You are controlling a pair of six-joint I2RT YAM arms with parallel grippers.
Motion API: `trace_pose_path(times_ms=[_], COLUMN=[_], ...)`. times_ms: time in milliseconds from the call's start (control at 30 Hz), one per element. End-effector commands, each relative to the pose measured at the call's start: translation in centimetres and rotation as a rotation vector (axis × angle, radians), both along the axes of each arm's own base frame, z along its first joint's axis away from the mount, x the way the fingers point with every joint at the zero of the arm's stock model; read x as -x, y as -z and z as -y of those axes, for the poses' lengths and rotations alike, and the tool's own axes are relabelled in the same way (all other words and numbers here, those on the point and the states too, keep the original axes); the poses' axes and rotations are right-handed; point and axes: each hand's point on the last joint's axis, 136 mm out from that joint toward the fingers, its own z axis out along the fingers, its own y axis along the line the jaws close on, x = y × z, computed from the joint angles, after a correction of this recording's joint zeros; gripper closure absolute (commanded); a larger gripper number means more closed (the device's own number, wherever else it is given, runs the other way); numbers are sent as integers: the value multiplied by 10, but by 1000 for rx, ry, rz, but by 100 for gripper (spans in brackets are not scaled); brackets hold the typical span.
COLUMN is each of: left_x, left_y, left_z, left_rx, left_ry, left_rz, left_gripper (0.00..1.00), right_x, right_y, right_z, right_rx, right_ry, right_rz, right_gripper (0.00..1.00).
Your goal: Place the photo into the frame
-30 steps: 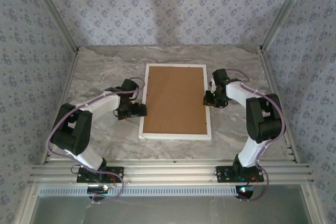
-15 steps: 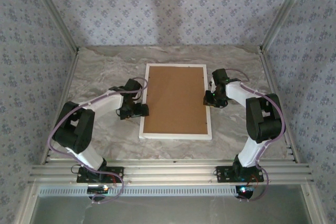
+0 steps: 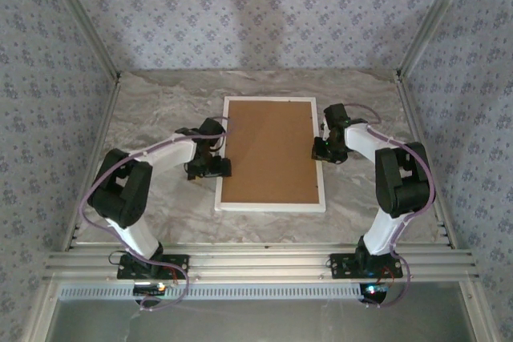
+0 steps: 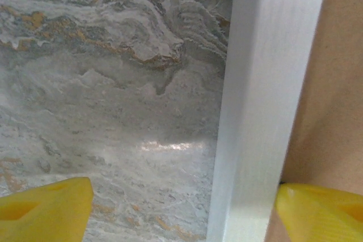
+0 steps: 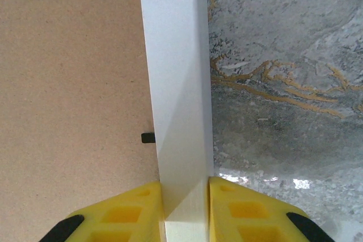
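Top external: the frame [image 3: 270, 207] lies back-up mid-table [image 3: 160, 110], its brown board [image 3: 268, 150] showing. Our right gripper [image 5: 185, 196] pinches the right rail, steadying it, we judge. Our left gripper [image 4: 184, 208] gapes wide astride the left rail, holding nothing.

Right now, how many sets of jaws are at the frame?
2. The left gripper straddles the left moulding of the frame, jaws open. The right gripper is on the right moulding, jaws shut on it.
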Motion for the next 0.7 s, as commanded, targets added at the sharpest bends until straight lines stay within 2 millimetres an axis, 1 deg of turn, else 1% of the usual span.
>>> trace_pose_path(times_ms=[0,267,367,433,500,533,600,667], left_x=[43,46,43,39,28,19,2,-17], left_y=[52,62,62,57,43,32,6,-23], left_z=[-11,-7,-3,0,6,9,13,12], left_rx=[-133,-143,-129,-123,-104,-92,-71,-65], left_ry=[88,118,122,128,131,131,128,117], left_rz=[-183,-215,-218,-203,-151,-111,-30,64], left_gripper=[14,14,14,14,14,14,13,12], right_x=[8,8,7,6,7,7,8,7], right_y=[17,17,16,15,14,12,9,5], right_z=[-11,-13,-14,-14,-14,-14,-11,-6], right_rx=[-9,-12,-16,-16,-16,-16,-12,-6], right_ry=[-9,-10,-11,-11,-13,-13,-8,1], right_rz=[-62,-61,-59,-57,-59,-60,-59,-51], right_gripper=[76,76,76,76,76,76,76,75])
